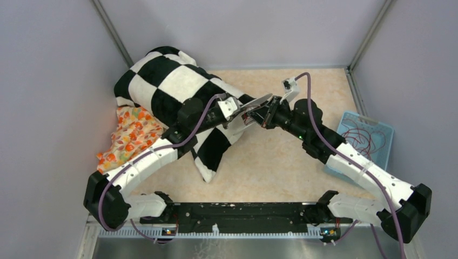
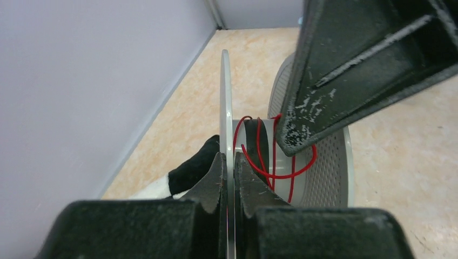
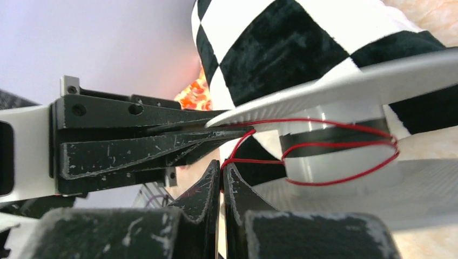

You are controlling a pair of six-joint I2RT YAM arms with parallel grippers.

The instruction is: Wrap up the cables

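A white spool (image 1: 258,101) hangs above the table between my two grippers. My left gripper (image 1: 241,110) is shut on the edge of its thin flange (image 2: 226,97), pinched between the jaws (image 2: 227,164). A thin red cable (image 2: 273,162) lies in a few loose turns round the spool's core (image 3: 335,164). My right gripper (image 3: 222,168) is shut on the cable (image 3: 254,160) beside the core, just under the left gripper's fingers (image 3: 135,148). More dark-red cables (image 1: 363,137) lie curled in a blue basket (image 1: 378,154).
A black-and-white checkered cloth (image 1: 173,86) lies bunched at the back left, under and behind the left arm, with an orange patterned cloth (image 1: 129,135) beside it. Grey walls close the left, back and right sides. The basket stands against the right wall.
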